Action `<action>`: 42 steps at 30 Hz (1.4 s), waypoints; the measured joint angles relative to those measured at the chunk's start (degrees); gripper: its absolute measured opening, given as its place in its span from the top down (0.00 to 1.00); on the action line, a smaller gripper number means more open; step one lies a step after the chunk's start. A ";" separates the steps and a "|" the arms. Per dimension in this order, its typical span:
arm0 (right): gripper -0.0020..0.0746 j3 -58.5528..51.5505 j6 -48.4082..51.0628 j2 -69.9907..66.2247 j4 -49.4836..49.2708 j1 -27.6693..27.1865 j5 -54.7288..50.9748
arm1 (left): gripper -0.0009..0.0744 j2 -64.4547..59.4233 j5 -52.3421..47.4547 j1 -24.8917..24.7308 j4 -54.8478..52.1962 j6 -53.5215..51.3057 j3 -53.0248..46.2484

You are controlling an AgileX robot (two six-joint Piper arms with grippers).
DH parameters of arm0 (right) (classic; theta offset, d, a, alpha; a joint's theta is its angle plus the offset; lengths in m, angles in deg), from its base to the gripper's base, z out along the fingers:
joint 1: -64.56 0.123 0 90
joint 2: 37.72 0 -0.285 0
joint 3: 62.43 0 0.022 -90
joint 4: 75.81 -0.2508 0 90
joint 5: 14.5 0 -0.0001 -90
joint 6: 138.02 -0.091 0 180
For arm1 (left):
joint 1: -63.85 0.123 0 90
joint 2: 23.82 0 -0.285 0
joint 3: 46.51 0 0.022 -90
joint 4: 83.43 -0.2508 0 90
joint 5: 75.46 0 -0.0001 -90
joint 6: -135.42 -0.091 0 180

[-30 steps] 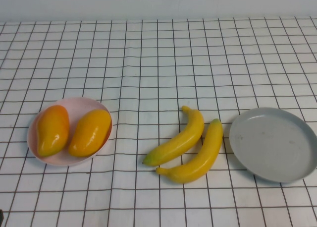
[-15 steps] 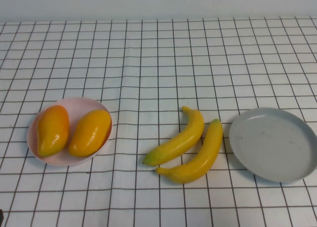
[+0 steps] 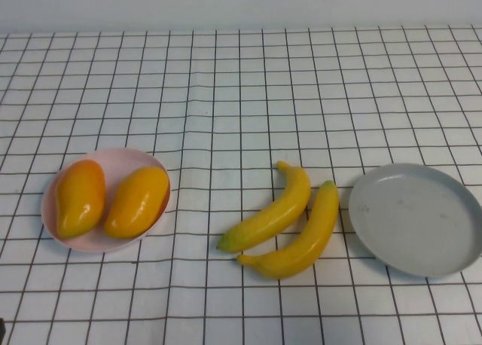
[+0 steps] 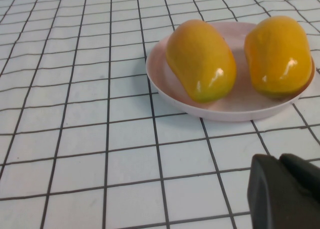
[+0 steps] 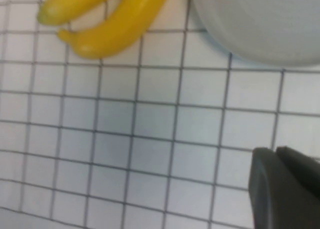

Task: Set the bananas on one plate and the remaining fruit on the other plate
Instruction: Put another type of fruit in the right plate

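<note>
Spreading across the whole table (image 3: 241, 96): white cloth ruled in a black grid, meeting a plain pale wall at the far edge. Carrying no brand, label or readable writing anywhere on cloth, fruit or plates.

Sitting on the robot's left: pale pink plate (image 3: 143, 158), holding both mangoes (image 3: 136, 201) side by side, glossy and orange-yellow. Lying near the middle on bare cloth: the two bananas (image 3: 269, 217), parallel and touching along their length, greenish tips pointing opposite ways. Resting just beside them on the right: grey-blue plate (image 3: 416, 218), holding nothing.

Hovering low over the cloth near the pink plate: left end effector (image 4: 285, 189), dark fingers pressed together, gripping nothing. Hanging above the cloth near the grey-blue plate and bananas: right end effector (image 5: 282, 186), fingers likewise together, gripping nothing.
</note>
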 joint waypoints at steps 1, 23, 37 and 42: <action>0.99 0.30 -3.11 0.00 3.57 2.32 -0.88 | 0.99 0.00 0.00 0.00 0.00 0.00 0.00; 0.99 12.91 -18.56 -22.62 25.60 35.86 2.39 | 0.99 0.00 -0.12 0.00 0.00 0.00 0.00; 0.99 38.09 -20.47 -46.91 30.37 39.25 -5.18 | 0.99 0.00 -0.12 0.00 0.00 0.00 0.00; 0.81 38.34 -23.52 -47.04 29.08 34.19 -5.68 | 0.99 0.00 -0.12 0.00 0.00 0.00 0.00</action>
